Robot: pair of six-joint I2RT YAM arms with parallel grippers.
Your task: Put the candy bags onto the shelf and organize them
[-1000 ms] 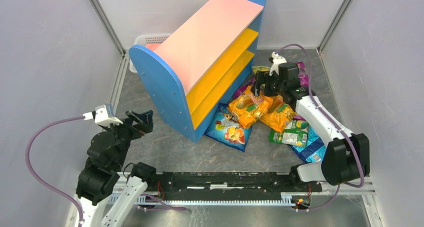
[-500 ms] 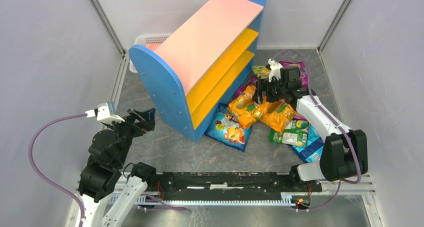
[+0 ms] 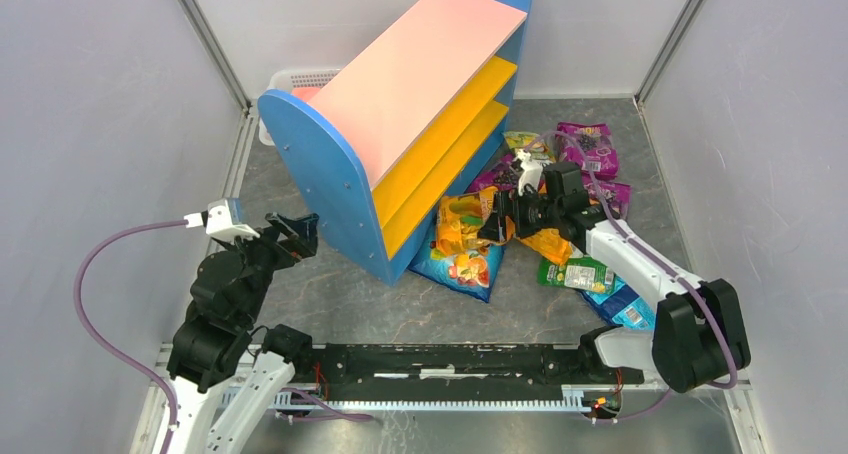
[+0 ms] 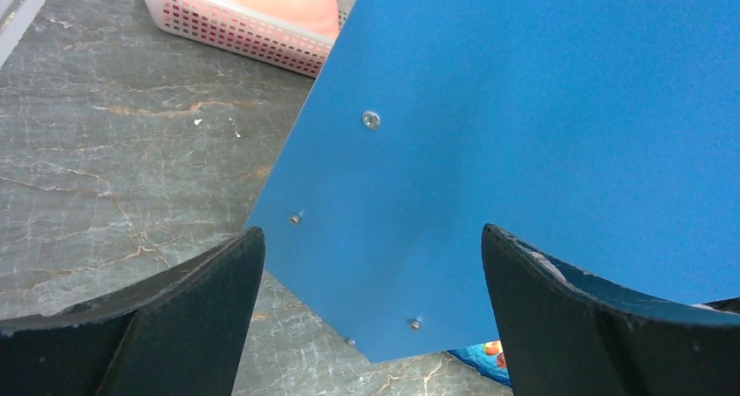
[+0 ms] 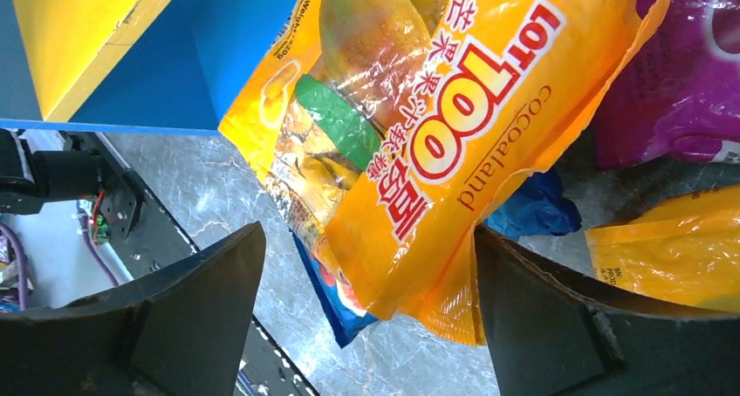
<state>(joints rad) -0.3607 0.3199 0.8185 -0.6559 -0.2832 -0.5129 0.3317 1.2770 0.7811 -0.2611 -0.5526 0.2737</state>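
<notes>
Glossy orange candy bag (image 5: 419, 143) pinched in our right gripper (image 3: 497, 219), yellow-boarded blue shelf (image 3: 400, 124) bare. Left gripper (image 4: 371, 317) spread, holding nothing. Every bag left.

Bright, even light; sharp views, glare on glossy wrappers.

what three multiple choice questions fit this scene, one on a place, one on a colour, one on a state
1. Where is the basket?
A. on top of the shelf
B. behind the shelf
C. beside the bags

2. What colour is the shelf's top board?
A. pink
B. green
C. white

3. How is the left gripper?
A. shut on a bag
B. shut on the basket
C. open

1 B: the basket shows past the shelf at the back wall.
2 A: the top view shows a pink board.
3 C: the left gripper has its fingers spread, nothing between them.
</notes>
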